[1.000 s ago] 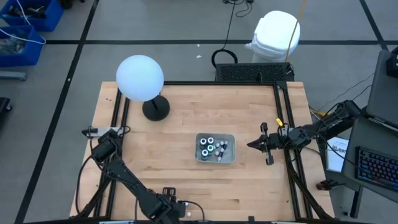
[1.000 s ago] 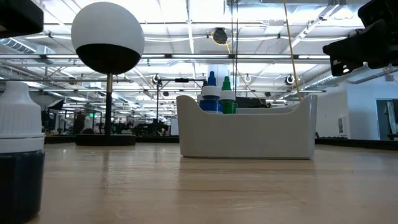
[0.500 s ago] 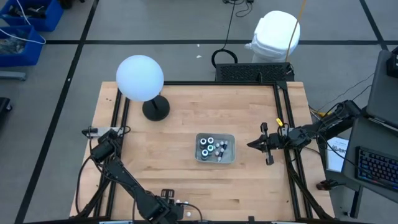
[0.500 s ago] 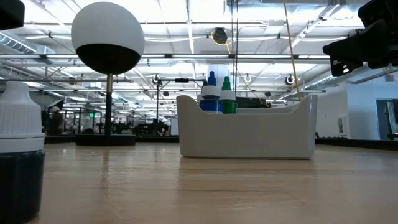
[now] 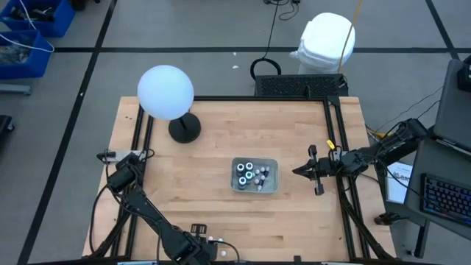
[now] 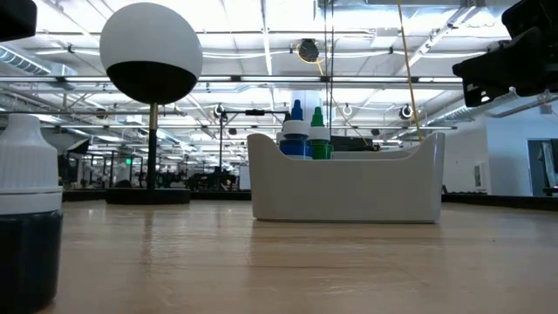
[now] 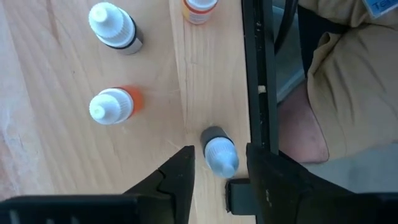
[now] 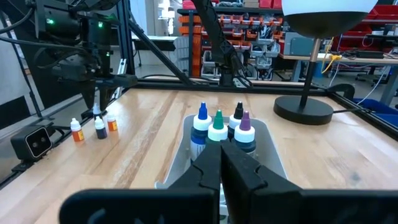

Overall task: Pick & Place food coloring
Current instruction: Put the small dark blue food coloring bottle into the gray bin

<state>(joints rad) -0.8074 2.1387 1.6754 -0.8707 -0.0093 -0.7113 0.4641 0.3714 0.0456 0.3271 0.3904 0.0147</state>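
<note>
The food coloring is in two groups. Several bottles with blue, green, black and purple tips (image 8: 219, 127) stand in a whitish tray (image 5: 255, 176) at mid-table, which also shows in the low view (image 6: 344, 187). Small white-capped bottles stand on the wood by the near edge: a dark one (image 7: 114, 28), an orange one (image 7: 113, 106) and another orange one (image 7: 198, 7). My left gripper (image 7: 224, 150) is open above a dark white-capped bottle (image 7: 219, 155), one finger on each side, not touching it. My right gripper (image 8: 221, 163) is shut and hovers to the right of the tray (image 5: 302, 171).
A white globe lamp (image 5: 166, 92) stands on its round black base (image 5: 184, 129) at the far left. A black frame rail (image 7: 256, 74) runs along the near edge beside the small bottles. Tan cloth (image 7: 354, 68) lies beyond that rail. One dark bottle (image 6: 26, 218) looms close to the low camera.
My left gripper has closed partway near the near edge. The bottles, the tray and my right gripper have stayed put.
</note>
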